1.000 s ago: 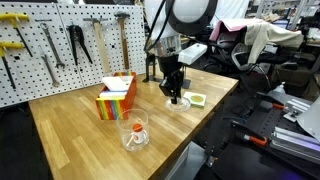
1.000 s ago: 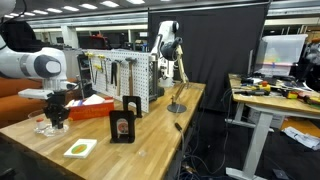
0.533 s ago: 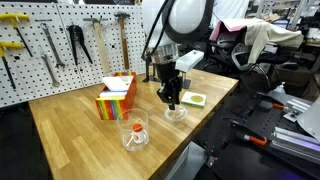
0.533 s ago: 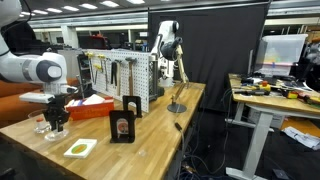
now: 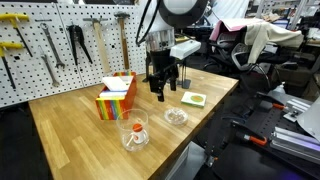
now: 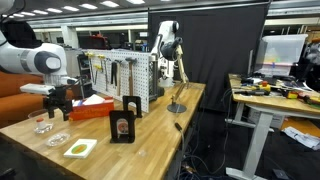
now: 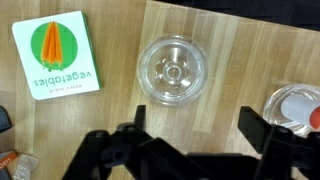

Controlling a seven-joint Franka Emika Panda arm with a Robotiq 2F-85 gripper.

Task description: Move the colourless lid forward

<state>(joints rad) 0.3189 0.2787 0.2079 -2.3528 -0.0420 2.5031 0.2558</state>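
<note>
The colourless lid lies flat on the wooden table, a small clear round dish with a raised rim. In the other exterior view it shows faintly as a lid near the table's front. My gripper hangs above it, open, with nothing between its black fingers. In the wrist view the lid sits just beyond the fingertips, free of them.
A clear glass with an orange thing inside stands beside the lid. A green-and-white vegetables card lies near the table edge. A colourful box, a tool pegboard and a black stand are nearby.
The gripper carried the lid a little toward the table's near edge, then opened, let it go and rose above it. The lid now rests alone on the wood.
</note>
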